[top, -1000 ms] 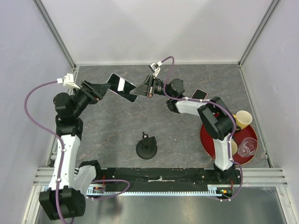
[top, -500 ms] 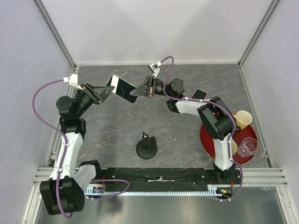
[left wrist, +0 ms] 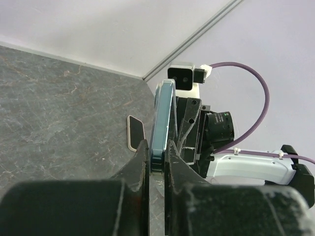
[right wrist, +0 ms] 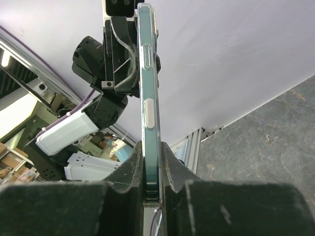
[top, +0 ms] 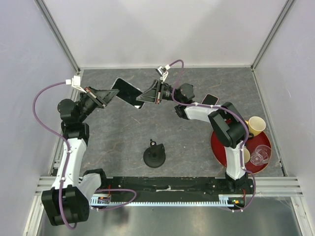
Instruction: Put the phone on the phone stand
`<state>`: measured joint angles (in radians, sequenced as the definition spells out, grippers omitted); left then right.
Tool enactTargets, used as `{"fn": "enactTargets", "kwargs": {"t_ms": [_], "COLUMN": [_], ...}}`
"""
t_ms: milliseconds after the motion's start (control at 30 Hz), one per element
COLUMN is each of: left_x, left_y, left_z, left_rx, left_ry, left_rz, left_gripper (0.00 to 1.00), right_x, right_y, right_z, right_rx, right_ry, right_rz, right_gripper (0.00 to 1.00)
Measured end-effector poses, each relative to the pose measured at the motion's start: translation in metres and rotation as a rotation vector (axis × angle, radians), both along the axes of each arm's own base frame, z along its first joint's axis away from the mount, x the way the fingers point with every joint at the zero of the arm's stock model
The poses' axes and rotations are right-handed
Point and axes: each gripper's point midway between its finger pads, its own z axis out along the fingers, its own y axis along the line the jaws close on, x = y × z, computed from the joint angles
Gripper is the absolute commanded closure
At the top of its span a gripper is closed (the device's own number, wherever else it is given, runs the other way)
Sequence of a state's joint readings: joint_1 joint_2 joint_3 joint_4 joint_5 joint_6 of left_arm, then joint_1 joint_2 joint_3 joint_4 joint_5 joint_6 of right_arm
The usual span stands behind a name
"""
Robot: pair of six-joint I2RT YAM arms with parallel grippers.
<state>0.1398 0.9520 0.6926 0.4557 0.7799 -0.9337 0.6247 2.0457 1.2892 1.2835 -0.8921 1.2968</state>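
Observation:
A slim phone with a black screen and teal edge (top: 129, 93) hangs in the air over the back of the table, held from both ends. My left gripper (top: 114, 94) is shut on its left end, seen edge-on (left wrist: 162, 118) between the fingers (left wrist: 156, 147). On the other end, my right gripper (top: 143, 98) is shut too, its jaws (right wrist: 151, 152) pressing the phone's edge (right wrist: 148, 93). A second phone with a black screen and pale pink rim (top: 210, 100) lies flat on the table beside the right arm (left wrist: 135, 132). The black phone stand (top: 154, 156) sits on its round base near the front middle.
A red plate (top: 219, 147) at the right holds a yellow cup (top: 256, 125) and a clear glass cup (top: 259, 156). White walls close the table at the back and both sides. The right arm's elbow (top: 227, 125) rises over the plate.
My left gripper has closed on the left end of the teal-edged phone, which tilted slightly. The right gripper kept its hold and place.

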Motion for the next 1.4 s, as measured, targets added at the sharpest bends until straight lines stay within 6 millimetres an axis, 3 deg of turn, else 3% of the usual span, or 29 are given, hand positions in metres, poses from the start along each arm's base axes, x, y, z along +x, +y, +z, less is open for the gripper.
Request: {"fn": "enactTargets", "kwargs": {"t_ms": [33, 67, 133, 167, 267, 400, 533, 600, 767, 967, 1167, 1400], "left_x": [0.000, -0.001, -0.003, -0.005, -0.007, -0.007, 0.002, 0.007, 0.019, 0.036, 0.056, 0.081], "left_y": [0.000, 0.000, 0.001, 0.001, 0.008, 0.026, 0.057, 0.068, 0.081, 0.093, 0.114, 0.143], "left_z": [0.002, 0.004, 0.007, 0.009, 0.011, 0.016, 0.002, -0.011, -0.035, -0.046, -0.065, -0.100], "left_rx": [0.002, 0.009, 0.026, 0.045, 0.098, 0.177, 0.260, 0.296, 0.356, 0.441, 0.536, 0.636], "left_ry": [0.002, 0.002, 0.002, 0.001, 0.017, 0.027, 0.085, 0.129, 0.194, 0.163, 0.166, 0.214], "left_rz": [0.001, 0.002, 0.015, 0.026, 0.089, 0.222, 0.389, 0.442, 0.484, 0.501, 0.531, 0.528], "left_gripper": [0.98, 0.98, 0.98, 0.98, 0.98, 0.98, 0.98, 0.98, 0.98, 0.98, 0.98, 0.98], "right_x": [0.000, -0.001, -0.003, -0.004, -0.003, 0.016, 0.048, 0.064, 0.104, 0.128, 0.141, 0.159], "right_y": [0.000, 0.000, 0.000, 0.000, 0.000, -0.008, -0.027, -0.035, -0.061, -0.096, -0.124, -0.155], "right_z": [0.001, 0.003, 0.004, 0.006, 0.015, 0.030, 0.036, 0.027, -0.023, -0.060, -0.078, -0.084], "right_rx": [0.004, 0.006, 0.002, 0.000, -0.031, -0.100, -0.180, -0.229, -0.430, -0.628, -0.761, -0.789], "right_ry": [-0.019, -0.039, -0.089, -0.130, -0.202, -0.250, -0.256, -0.244, -0.184, -0.179, -0.202, -0.188], "right_rz": [-0.006, -0.012, -0.035, -0.060, -0.142, -0.331, -0.550, -0.628, -0.809, -0.989, -1.098, -1.125], "right_gripper": [0.70, 0.53, 0.38, 0.26, 0.10, 0.04, 0.02, 0.02, 0.02, 0.02, 0.02, 0.02]}}
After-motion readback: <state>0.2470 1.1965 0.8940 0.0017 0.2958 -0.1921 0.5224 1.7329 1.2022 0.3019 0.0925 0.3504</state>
